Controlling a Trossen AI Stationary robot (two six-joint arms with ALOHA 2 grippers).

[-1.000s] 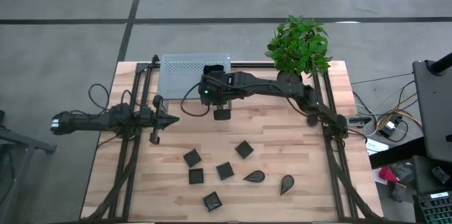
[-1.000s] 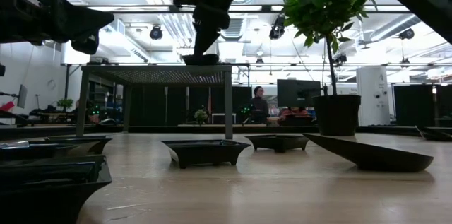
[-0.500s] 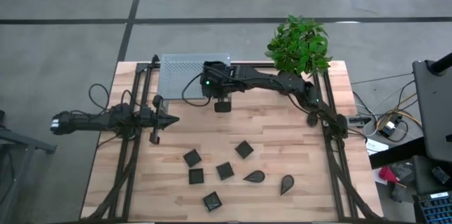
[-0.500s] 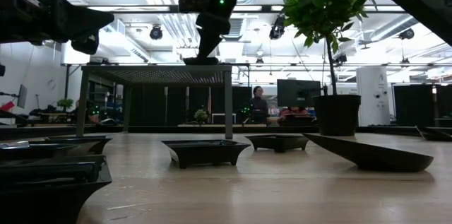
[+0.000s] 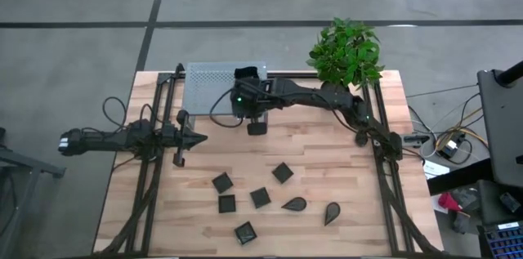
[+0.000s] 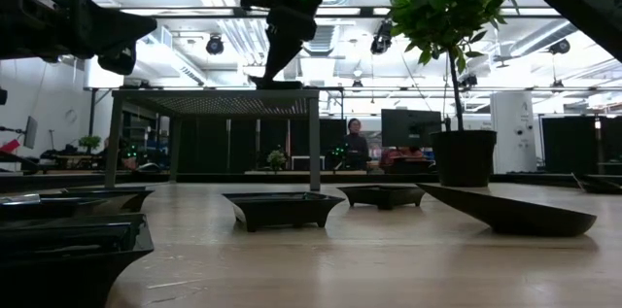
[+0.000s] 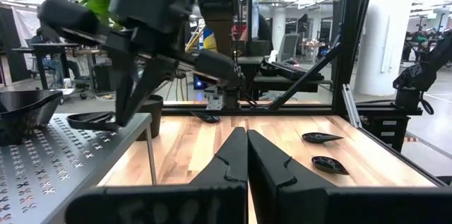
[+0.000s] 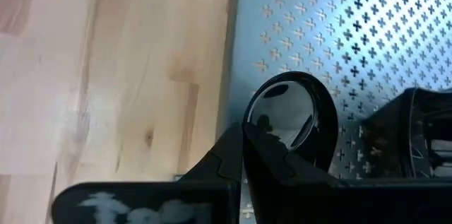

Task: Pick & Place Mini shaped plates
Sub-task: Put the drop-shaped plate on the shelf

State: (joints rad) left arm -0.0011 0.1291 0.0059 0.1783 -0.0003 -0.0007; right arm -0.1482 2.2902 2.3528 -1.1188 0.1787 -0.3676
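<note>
My right gripper is over the grey perforated shelf at the table's far side, shut on a teardrop mini plate. That plate also shows in the low view and the left wrist view. A second dark dish stands on the shelf beside it. Several more mini plates lie flat on the wood near the near edge, among them a square one and a teardrop one. My left gripper waits shut at the table's left, touching nothing. My right gripper pinches the teardrop plate's rim between its two fingers, on the side nearest the shelf's edge. The fingers come from above, pointing down. The plate lies level, its underside on the shelf top close to that edge.
A potted plant stands at the far right corner. The shelf stands on thin legs with room under it. Black frame rails run along both sides of the table. Bare wood lies between the shelf and the plates.
My right gripper, still shut on the teardrop plate, has moved a little toward the far edge, farther over the shelf. The plate has stayed at the height of the shelf top.
</note>
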